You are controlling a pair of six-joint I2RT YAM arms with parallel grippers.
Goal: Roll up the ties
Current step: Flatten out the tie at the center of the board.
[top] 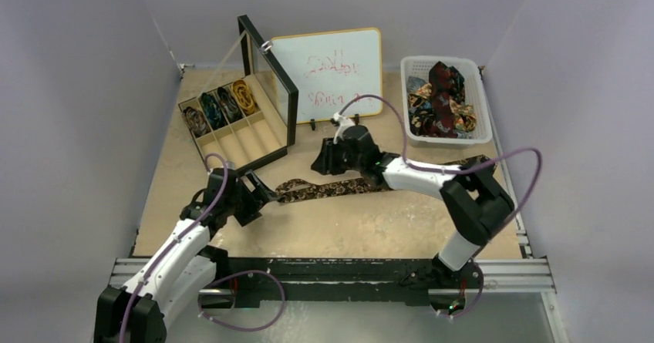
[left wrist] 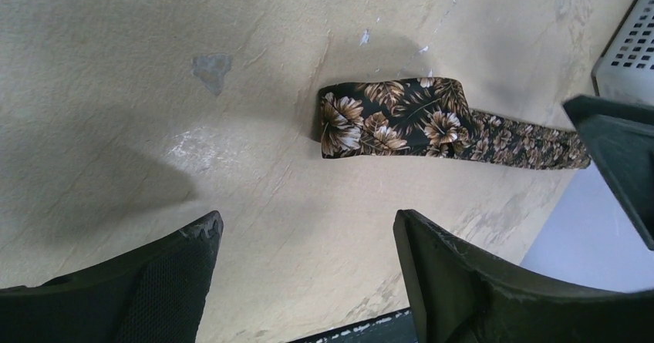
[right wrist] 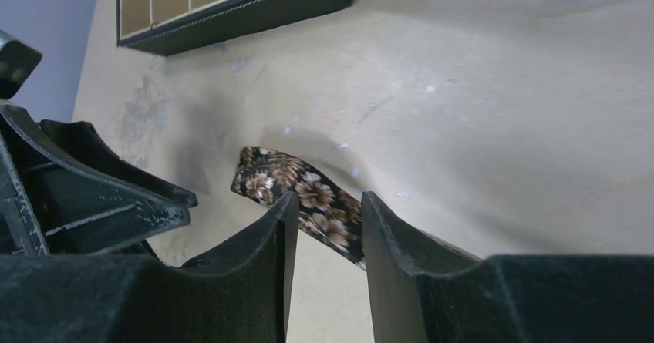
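Ties: one loose strip (top: 332, 188) | four rolls (top: 220, 105) in box (top: 258, 139) | left pincer (left wrist: 307, 223) apart | right pincer (right wrist: 329, 204) apart

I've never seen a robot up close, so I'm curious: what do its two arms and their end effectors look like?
The left arm and right arm both mix white shells with black joint blocks. A thin purple cable loops along each. The left end effector and right end effector are black, each with two broad wedge-shaped fingers, finely textured inside.

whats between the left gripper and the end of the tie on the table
Only bare table; the left wrist view shows nothing between the left gripper and the tie.
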